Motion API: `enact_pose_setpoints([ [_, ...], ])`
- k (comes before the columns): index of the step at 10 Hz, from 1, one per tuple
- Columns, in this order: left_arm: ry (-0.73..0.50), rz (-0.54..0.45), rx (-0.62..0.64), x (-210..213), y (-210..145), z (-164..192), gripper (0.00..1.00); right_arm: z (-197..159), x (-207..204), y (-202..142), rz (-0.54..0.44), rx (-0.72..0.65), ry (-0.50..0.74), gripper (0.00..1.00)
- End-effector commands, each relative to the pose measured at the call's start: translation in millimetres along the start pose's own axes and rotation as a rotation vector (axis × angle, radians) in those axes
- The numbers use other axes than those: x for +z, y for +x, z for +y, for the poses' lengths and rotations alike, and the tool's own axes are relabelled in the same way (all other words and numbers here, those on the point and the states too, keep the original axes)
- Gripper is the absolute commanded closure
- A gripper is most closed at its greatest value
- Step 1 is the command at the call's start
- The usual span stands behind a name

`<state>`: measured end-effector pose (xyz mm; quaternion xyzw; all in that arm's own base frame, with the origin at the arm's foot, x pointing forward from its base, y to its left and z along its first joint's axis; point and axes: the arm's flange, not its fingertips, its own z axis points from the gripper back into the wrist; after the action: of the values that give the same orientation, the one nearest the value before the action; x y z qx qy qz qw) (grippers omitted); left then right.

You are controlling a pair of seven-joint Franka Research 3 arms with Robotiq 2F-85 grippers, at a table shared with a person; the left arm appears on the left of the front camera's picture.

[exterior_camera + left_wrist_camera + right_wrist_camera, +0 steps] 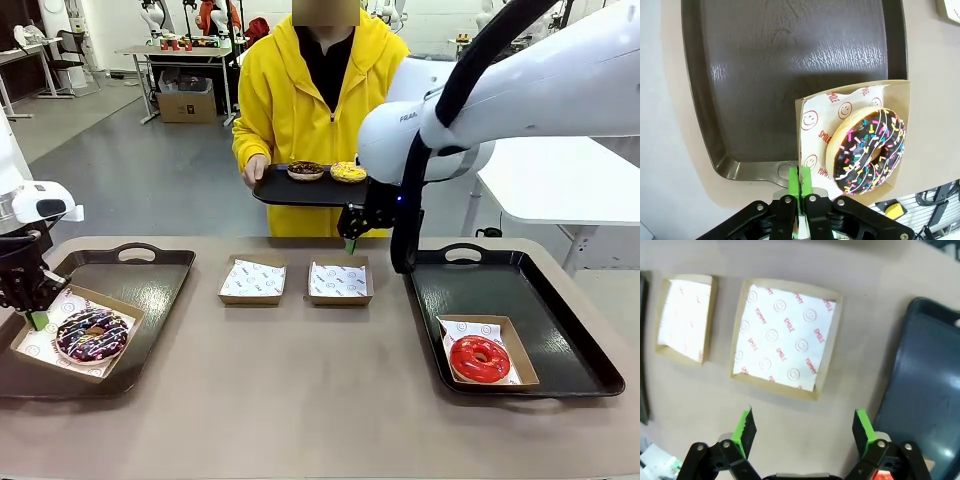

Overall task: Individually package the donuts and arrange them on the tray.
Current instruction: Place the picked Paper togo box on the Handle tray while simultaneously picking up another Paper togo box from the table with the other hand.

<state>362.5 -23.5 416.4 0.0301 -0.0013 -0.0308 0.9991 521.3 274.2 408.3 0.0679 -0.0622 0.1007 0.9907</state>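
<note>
Nearest on the left, the left tool (36, 312) is clamped on the edge of the left box (40, 346), a cardboard box with a smiley-print paper liner. In the left wrist view the green pads (800, 177) are pressed together on the box's wall and liner. In this box lies the sprinkled chocolate donut (92, 335), dark-glazed with white drizzle and coloured sprinkles. The box is held in the air above the left tray (150, 280).

On the right tray (545, 300) the red donut (479, 358) lies in the right box (512, 345), near the tray's front edge.

Two middle boxes (252, 280) (338, 281) stand side by side on the bench (300, 400) between the trays, lined and holding nothing. The right tool (350, 240) hangs over the bench just beside the right-hand one — fingers (746, 426) wide apart, gripping nothing.

Across the bench a person in a yellow hooded jacket holds a black tray (285, 190) with one hand (257, 168) on its edge. On it sit the brown chocolate donut (305, 170) and the yellow donut (348, 172), just beside each other.
</note>
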Motion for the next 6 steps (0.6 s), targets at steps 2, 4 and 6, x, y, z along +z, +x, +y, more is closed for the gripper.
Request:
enact_pose_setpoints([
  [2,0.000,0.000,0.000,0,0,0,0.99,0,-19,8,-0.052,-0.048,-0.023,0.00],
  [4,0.000,0.000,0.000,0,0,0,0.99,-2,-21,5,-0.009,-0.017,0.010,0.00],
  [6,0.000,0.000,0.000,0,0,0,0.99,-2,-21,5,-0.009,-0.017,0.010,0.00],
])
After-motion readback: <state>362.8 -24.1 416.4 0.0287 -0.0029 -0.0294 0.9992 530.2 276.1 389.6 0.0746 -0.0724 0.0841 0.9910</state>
